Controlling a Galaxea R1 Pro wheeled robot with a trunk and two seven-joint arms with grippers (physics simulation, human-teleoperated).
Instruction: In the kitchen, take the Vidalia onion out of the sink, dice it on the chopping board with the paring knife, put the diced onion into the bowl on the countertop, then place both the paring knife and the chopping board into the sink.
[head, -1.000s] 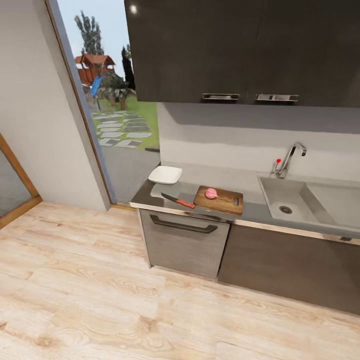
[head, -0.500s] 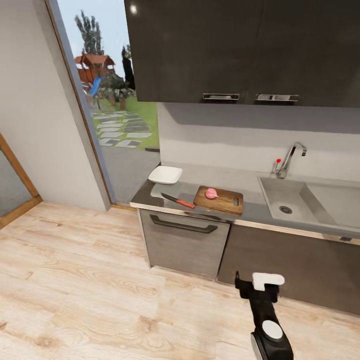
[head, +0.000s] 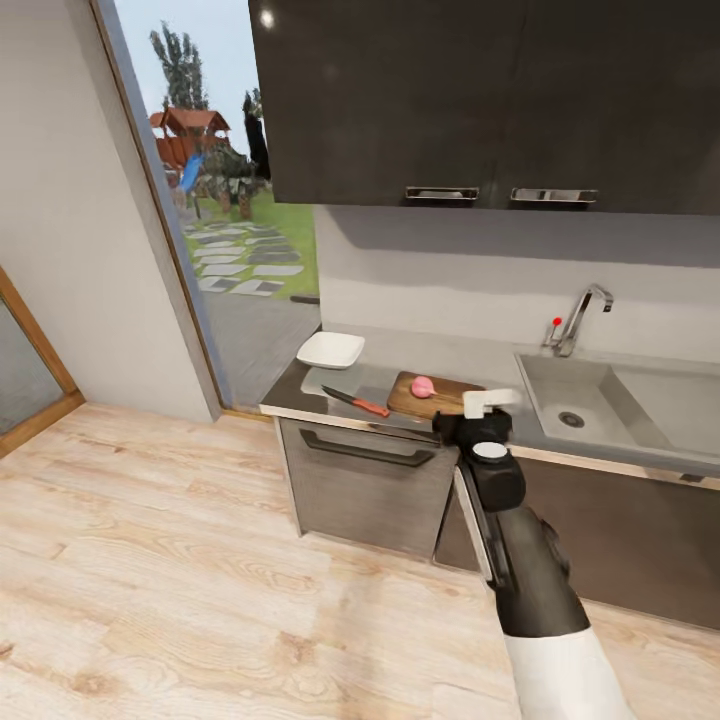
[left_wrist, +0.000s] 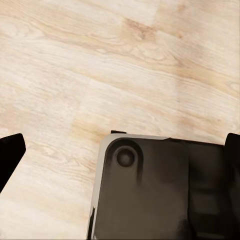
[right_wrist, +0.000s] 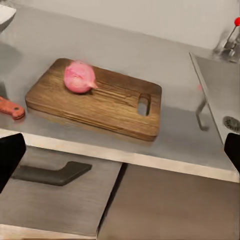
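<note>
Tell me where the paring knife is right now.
In the head view the paring knife lies on the countertop, just left of the chopping board and in front of the white bowl; its orange-red handle points toward the board.

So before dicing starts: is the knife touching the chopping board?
Apart. The head view shows bare countertop between the paring knife and the chopping board.

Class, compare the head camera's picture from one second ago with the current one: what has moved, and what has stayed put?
The right arm has risen into view from below, bringing its end effector up to the countertop's front edge, in front of the chopping board. It has taken hold of nothing. The onion on the board, the paring knife, the bowl and the sink are unchanged.
</note>
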